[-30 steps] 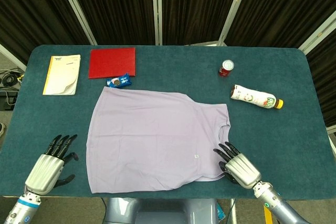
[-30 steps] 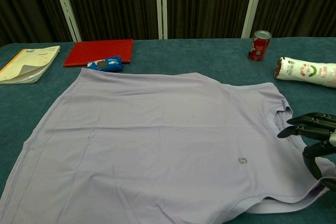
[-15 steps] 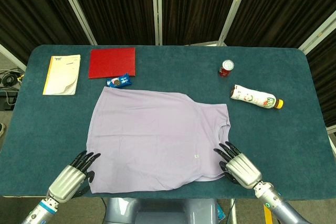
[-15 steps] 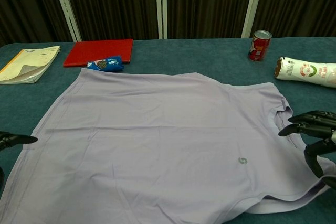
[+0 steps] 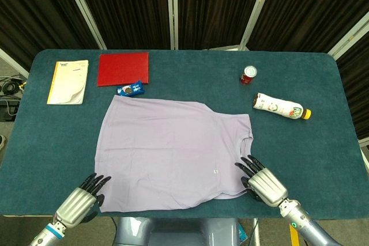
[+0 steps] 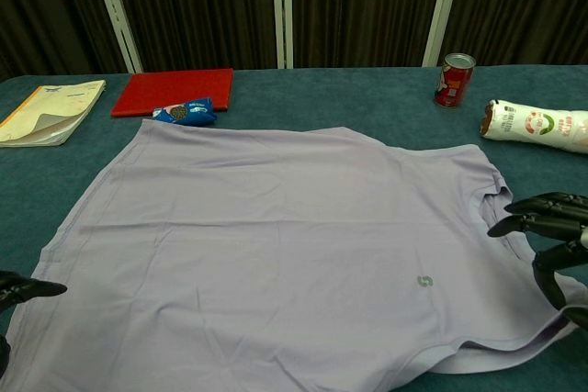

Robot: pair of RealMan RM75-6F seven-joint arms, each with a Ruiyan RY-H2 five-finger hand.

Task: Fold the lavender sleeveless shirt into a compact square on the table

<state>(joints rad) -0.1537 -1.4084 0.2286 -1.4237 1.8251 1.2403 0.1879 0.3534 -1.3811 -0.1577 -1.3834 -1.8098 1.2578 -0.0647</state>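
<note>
The lavender sleeveless shirt (image 5: 173, 154) (image 6: 276, 245) lies spread flat on the teal table (image 5: 300, 159), neckline toward the right. My left hand (image 5: 78, 203) is at the shirt's near left corner, fingers apart and stretched toward the hem; only its fingertips (image 6: 23, 289) show in the chest view. My right hand (image 5: 262, 184) (image 6: 551, 236) is at the shirt's near right corner by the armhole, fingers spread and holding the shirt's edge.
A red can (image 5: 248, 75) and a lying bottle (image 5: 281, 106) are at the back right. A red board (image 5: 123, 68), a blue snack packet (image 5: 130, 89) and a notebook (image 5: 68, 81) lie at the back left. The table's front edge runs just behind both hands.
My left hand has moved right and toward the front edge, from the bare table to the shirt's near left corner. The right hand has barely moved.
</note>
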